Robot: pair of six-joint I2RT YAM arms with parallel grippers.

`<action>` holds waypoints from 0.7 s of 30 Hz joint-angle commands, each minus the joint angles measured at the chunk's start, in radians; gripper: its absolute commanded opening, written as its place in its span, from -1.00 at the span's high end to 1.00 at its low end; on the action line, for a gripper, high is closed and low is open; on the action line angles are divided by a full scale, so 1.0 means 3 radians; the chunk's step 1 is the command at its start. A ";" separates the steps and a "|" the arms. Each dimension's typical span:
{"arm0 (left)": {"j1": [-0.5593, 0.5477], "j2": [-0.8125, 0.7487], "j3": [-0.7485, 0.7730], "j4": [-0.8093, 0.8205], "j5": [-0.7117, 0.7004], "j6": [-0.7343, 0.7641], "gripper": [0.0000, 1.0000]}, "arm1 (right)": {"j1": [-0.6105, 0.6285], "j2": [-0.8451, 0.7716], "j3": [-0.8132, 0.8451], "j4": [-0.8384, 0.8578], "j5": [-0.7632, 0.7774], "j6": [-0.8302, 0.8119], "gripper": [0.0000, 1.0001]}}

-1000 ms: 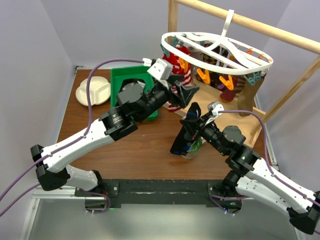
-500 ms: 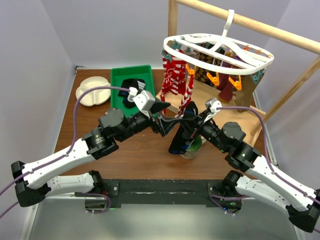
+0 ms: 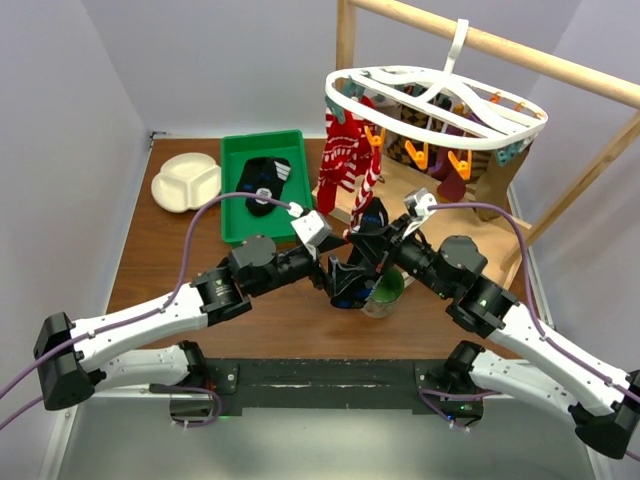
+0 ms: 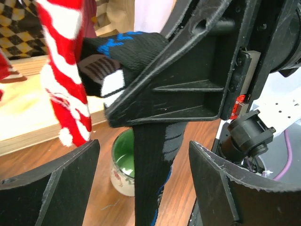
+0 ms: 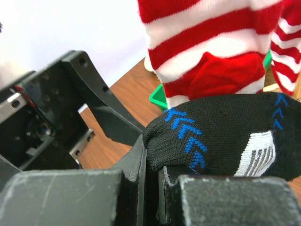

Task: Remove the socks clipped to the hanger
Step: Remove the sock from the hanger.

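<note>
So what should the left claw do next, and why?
Probably close the left gripper on the black sock. In the left wrist view its open fingers stand either side of the sock's hanging length, below where the shut right gripper pinches the top, above the green mug. Gripping there would likely let the right one hand it over.

A green bin [image 3: 260, 143] sits beside a white divided plate [image 3: 186, 180]; a green-lined mug [image 3: 386, 291] stands nearer.

One high view, two wrist close-ups.
The top camera looks down over the table [image 3: 300, 335] from behind; both wrist cameras face each other up close, sharing the black sock [image 4: 150, 160].
</note>
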 commanded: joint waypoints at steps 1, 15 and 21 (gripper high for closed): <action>-0.0003 0.0081 -0.0070 0.0478 0.0139 -0.0142 -0.63 | -0.0005 0.0031 0.0166 0.0067 -0.0073 0.0076 1.00; -0.0008 0.0255 -0.0295 0.0943 0.0298 -0.0408 -0.13 | 0.0000 0.0092 0.0135 0.0144 -0.0109 0.0250 1.00; -0.0003 0.0260 -0.0402 0.1071 0.0237 -0.0510 0.56 | 0.0000 0.0118 0.0105 0.0179 -0.0125 0.0286 1.00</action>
